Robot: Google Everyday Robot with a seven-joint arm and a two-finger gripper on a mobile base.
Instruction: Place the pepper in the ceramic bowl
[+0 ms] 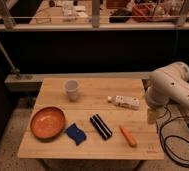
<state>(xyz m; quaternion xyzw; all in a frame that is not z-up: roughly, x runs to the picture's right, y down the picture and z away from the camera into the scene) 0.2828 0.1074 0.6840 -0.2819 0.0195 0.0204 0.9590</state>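
The pepper (128, 135), a small tapered orange piece, lies on the wooden table toward its front right. The ceramic bowl (47, 123), a wide shallow orange-brown dish, sits empty at the table's front left. My white arm reaches in from the right. The gripper (152, 116) hangs pointing down over the table's right edge, above and to the right of the pepper, well over a hand's width from it. Its jaws stand open and hold nothing.
Between pepper and bowl lie a black-and-white striped bar (101, 126) and a blue cloth-like piece (75, 133). A translucent white cup (71, 90) stands at the back left. A white bottle (126, 102) lies near the gripper. Black cables (175, 145) trail on the floor at right.
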